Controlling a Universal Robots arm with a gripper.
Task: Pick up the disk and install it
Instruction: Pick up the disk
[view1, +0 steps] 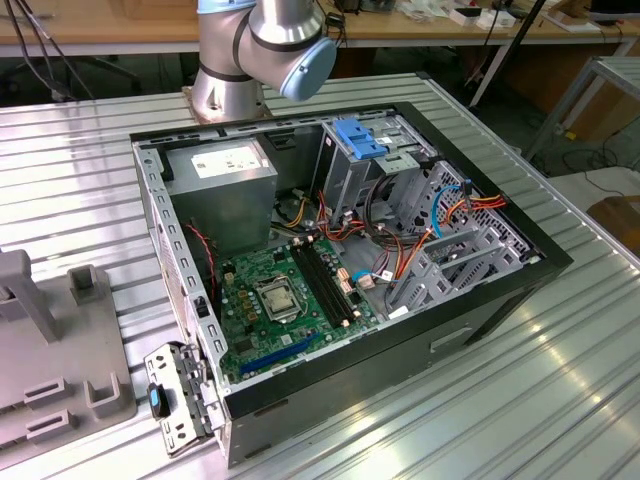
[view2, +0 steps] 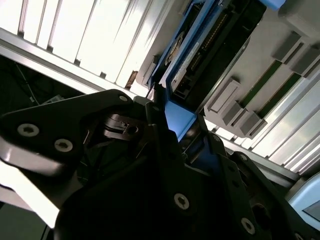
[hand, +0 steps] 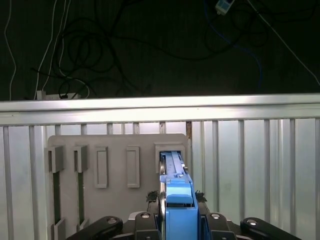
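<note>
The gripper (hand: 179, 196) is seen closest in the first wrist view, its jaws closed against the two sides of the disk (hand: 180, 220). A slatted metal table (view1: 560, 400) is spread beneath everything. An open computer case (view1: 480, 330) is laid on its side there, with the motherboard (view1: 290, 300) exposed and a blue bracket (view1: 358, 138) fixed atop the drive cage. A grey slotted rack (view1: 40, 350) is set at the exterior view's left of the case. The disk is held on edge in the rack's end slot.
</note>
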